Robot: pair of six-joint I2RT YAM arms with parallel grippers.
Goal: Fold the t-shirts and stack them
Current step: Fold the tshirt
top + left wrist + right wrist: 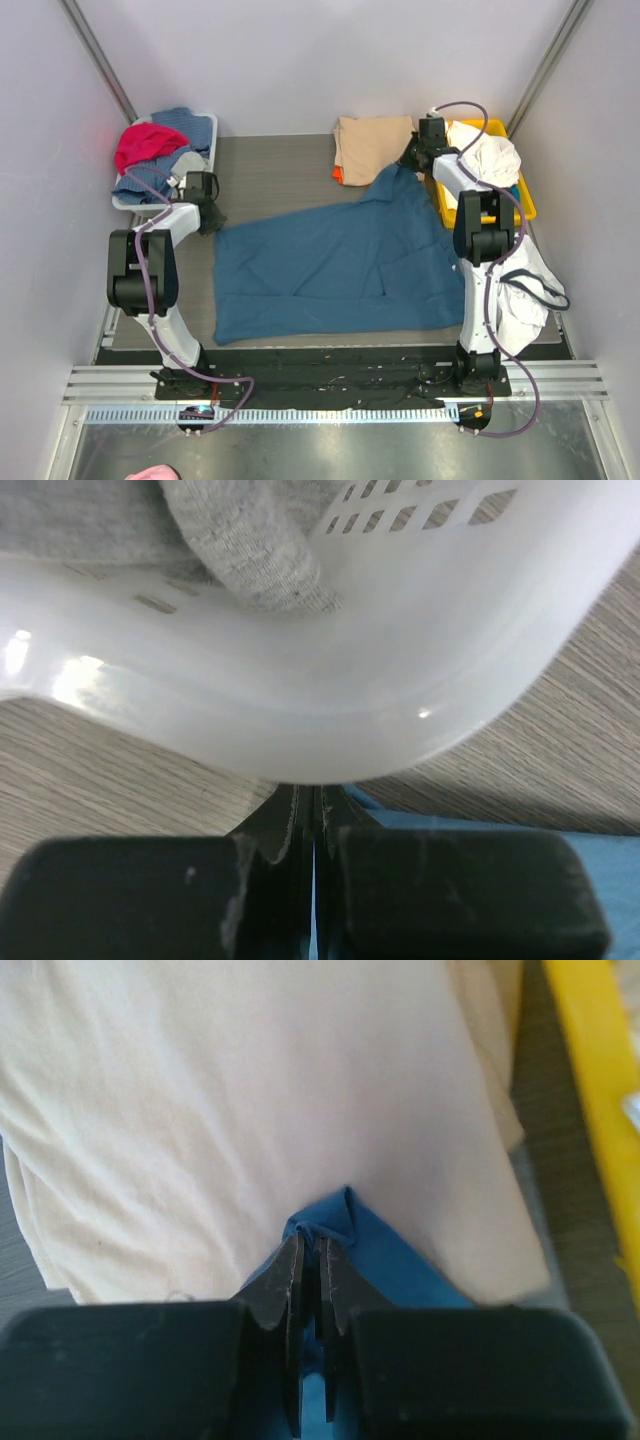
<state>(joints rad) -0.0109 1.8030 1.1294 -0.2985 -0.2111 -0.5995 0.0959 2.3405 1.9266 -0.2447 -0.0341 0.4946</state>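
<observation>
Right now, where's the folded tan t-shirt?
Top view: tan t-shirt lies far side, right of centre, left of the yellow bin, just beyond the blue t-shirt.

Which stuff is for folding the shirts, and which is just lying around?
For the job: blue shirt, tan shirt, orange shirt.
Just lying about: white basket, yellow bin, red cloth, white cloth.

High rear overview, close wrist views, all sharing teal t-shirt point(330, 265)
</observation>
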